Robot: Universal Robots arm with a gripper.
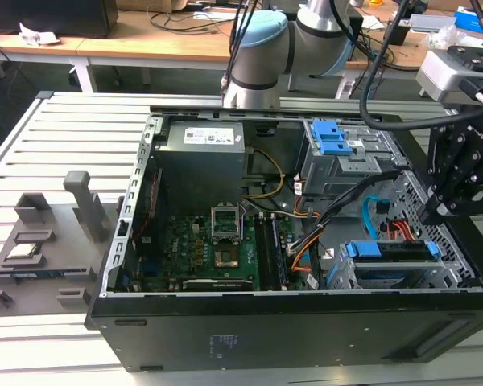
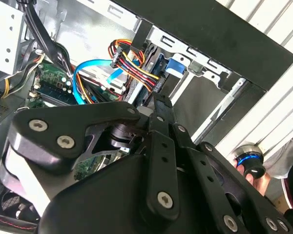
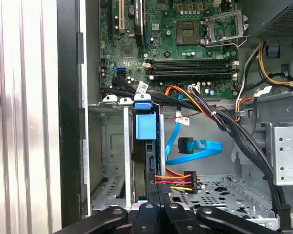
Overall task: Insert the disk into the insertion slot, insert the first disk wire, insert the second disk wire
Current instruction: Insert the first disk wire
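Note:
The disk (image 1: 393,250) sits in its blue carrier inside the insertion slot (image 1: 436,275), a silver cage at the case's front corner. In the first wrist view the disk (image 3: 146,127) stands edge-on between the slot walls (image 3: 112,146). My gripper (image 1: 435,214) hovers over the disk's connector end, fingers together (image 3: 159,207). The first disk wire (image 3: 178,180), a red, orange and yellow bundle with a black plug, runs right up to my fingertips (image 2: 158,105); I cannot tell whether they pinch it. The second disk wire (image 3: 198,146), flat and light blue, lies loose beside the disk, its plug free.
A taller grey cage with two blue tabs (image 1: 334,141) stands behind the slot. Thick black cables (image 3: 234,131) cross beside the wires. Motherboard (image 1: 217,241) and power supply (image 1: 201,153) occupy the exterior view's left. A person's hand (image 2: 256,176) rests outside the case wall.

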